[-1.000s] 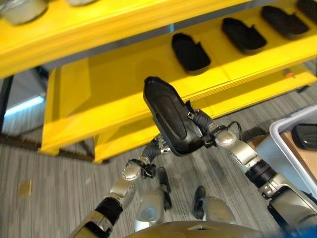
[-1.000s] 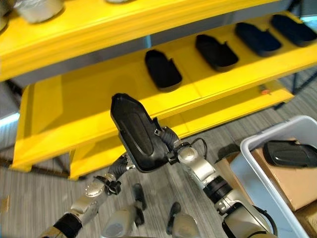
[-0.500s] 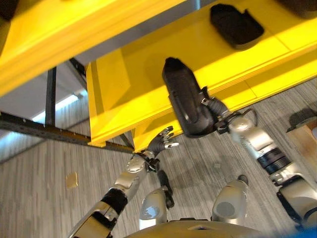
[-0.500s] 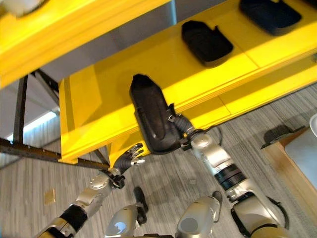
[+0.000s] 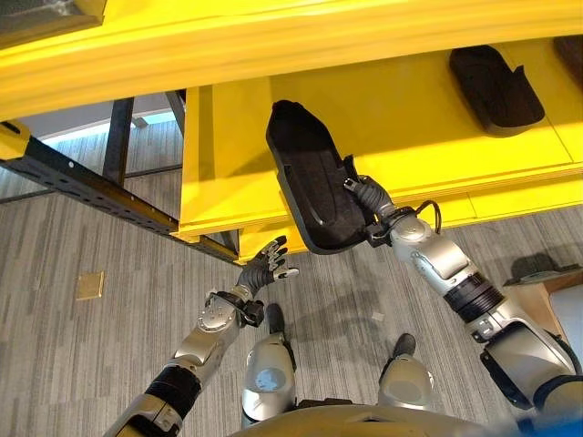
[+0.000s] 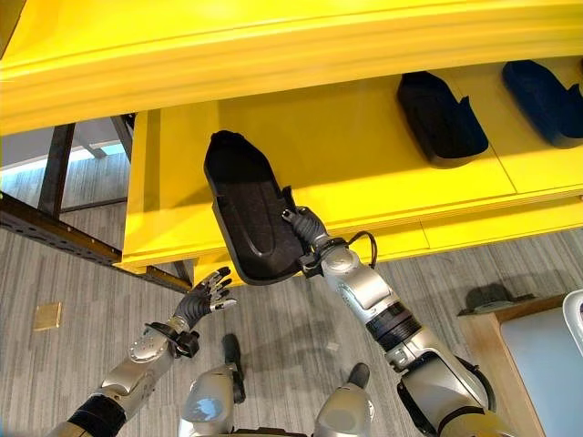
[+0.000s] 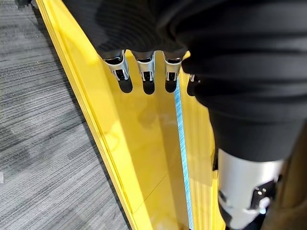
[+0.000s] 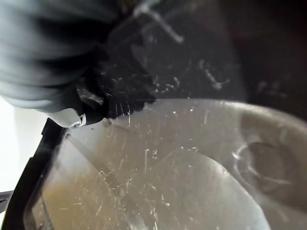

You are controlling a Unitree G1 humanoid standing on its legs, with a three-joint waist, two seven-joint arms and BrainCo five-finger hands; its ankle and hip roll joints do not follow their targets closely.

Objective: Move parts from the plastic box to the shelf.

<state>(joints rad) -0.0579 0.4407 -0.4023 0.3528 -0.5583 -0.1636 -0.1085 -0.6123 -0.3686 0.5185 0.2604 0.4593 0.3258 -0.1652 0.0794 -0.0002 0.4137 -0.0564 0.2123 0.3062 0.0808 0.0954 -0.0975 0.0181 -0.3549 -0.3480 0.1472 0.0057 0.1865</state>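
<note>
Your right hand (image 5: 366,198) grips the near end of a long black plastic part (image 5: 308,177), its fingers (image 6: 301,222) curled onto the part's inner face near the rim. The part is a matte, shallow shell, rounded at the far end and broader at the near one, with a raised edge running round it. You hold it tilted, far end up, over the front of the yellow shelf (image 5: 401,137), whose boards are smooth and glossy. In the right wrist view you see the dark plastic right up against the hand, its surface scuffed with fine pale scratches.

On the same shelf board, to the right, lies a second black part (image 5: 496,77) of the same rounded shape, flat on the yellow surface and well apart from the one you hold. The right eye view shows a third part (image 6: 543,89) further right.

Your left hand (image 5: 262,270) hangs low over the grey ribbed carpet (image 5: 82,346), just below the shelf's near left corner, fingers (image 7: 144,72) straight and spread, holding nothing. A dark perforated metal rail (image 5: 82,187) runs along the left behind the shelf. At the far right edge, a wooden corner (image 6: 487,328) shows.
</note>
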